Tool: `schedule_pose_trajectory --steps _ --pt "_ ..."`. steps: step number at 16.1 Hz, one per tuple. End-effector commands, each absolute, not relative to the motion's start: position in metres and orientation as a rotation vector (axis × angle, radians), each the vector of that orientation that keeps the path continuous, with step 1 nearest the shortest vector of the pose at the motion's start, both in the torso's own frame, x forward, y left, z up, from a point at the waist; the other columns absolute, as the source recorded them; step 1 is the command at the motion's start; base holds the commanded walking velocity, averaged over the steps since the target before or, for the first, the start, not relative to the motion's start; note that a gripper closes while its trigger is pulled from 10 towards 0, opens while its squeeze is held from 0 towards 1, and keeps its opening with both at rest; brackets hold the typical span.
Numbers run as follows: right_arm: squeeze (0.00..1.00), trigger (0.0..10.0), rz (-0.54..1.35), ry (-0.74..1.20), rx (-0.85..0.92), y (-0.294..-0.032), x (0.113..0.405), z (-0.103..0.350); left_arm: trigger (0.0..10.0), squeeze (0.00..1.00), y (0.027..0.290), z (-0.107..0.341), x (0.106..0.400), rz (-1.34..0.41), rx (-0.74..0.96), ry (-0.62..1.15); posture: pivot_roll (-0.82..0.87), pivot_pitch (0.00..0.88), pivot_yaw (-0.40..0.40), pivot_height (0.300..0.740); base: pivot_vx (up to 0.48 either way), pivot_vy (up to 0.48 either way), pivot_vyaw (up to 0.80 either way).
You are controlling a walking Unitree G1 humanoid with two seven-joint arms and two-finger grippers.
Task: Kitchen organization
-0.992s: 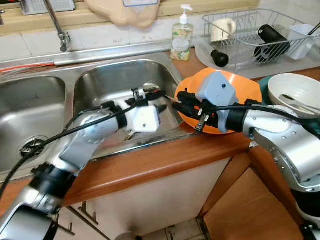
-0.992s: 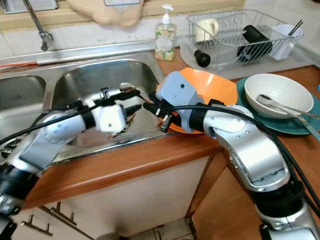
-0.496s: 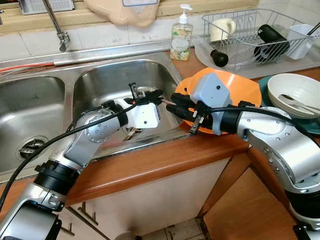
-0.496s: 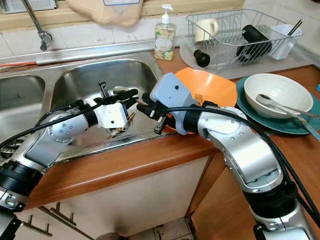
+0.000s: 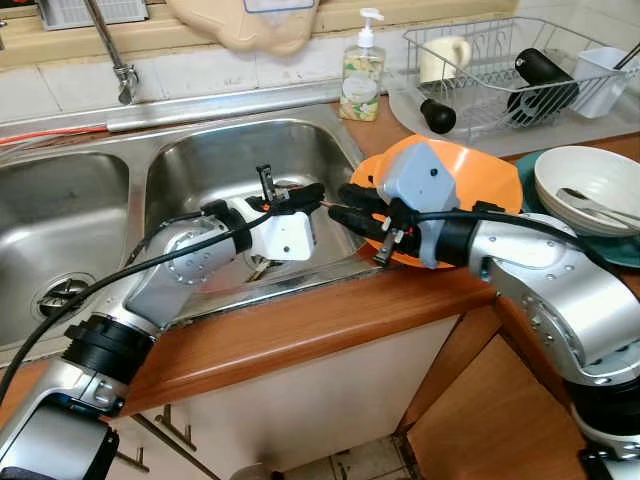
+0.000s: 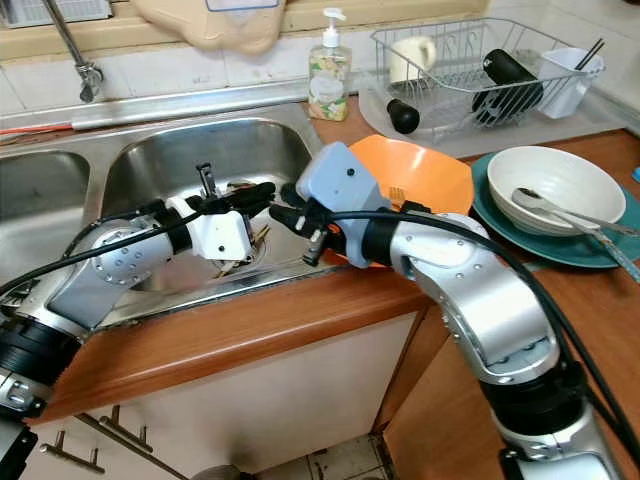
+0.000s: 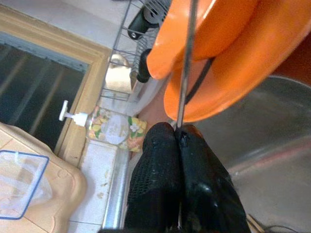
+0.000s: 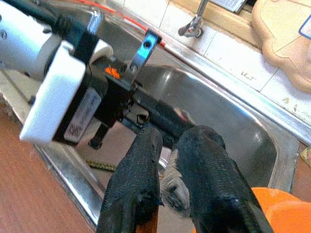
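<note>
While both grippers meet over the sink's right basin, my left gripper pinches a thin utensil, fingers closed, beside the orange plate at the worktop's edge; right gripper's fingers narrow, contents unclear. I'd transfer slowly.

A thin metal utensil is pinched roughly level over the sink. An orange plate lies just beside the sink on the worktop.
</note>
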State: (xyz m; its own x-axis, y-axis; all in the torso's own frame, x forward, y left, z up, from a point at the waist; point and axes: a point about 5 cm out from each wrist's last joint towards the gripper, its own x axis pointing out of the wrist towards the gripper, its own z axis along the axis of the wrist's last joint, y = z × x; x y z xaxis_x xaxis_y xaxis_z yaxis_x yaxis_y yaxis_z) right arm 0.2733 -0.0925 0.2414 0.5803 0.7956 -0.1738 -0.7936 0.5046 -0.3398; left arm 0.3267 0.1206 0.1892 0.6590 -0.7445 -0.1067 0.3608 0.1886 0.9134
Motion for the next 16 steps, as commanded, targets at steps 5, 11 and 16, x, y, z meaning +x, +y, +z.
schedule_pose_trajectory --steps 5,11,16 --pt "0.0 10.0 0.862 -0.076 -0.384 -0.097 0.274 0.252 0.0 0.0 0.15 0.184 0.341 -0.739 1.207 -0.274 -0.17 0.0 0.098 0.74 0.0 0.0 0.0" --pt "0.0 10.0 0.751 -0.07 -0.362 -0.094 0.256 0.236 2.0 0.0 0.183 0.163 0.368 -0.579 1.138 0.018 -0.2 0.0 0.101 0.74 0.0 0.0 0.0" --pt "0.0 10.0 0.836 0.046 -0.386 -0.08 0.243 0.219 10.0 0.0 0.189 0.14 0.38 -0.569 1.086 0.285 -0.22 0.0 0.094 0.74 0.0 0.0 0.0"
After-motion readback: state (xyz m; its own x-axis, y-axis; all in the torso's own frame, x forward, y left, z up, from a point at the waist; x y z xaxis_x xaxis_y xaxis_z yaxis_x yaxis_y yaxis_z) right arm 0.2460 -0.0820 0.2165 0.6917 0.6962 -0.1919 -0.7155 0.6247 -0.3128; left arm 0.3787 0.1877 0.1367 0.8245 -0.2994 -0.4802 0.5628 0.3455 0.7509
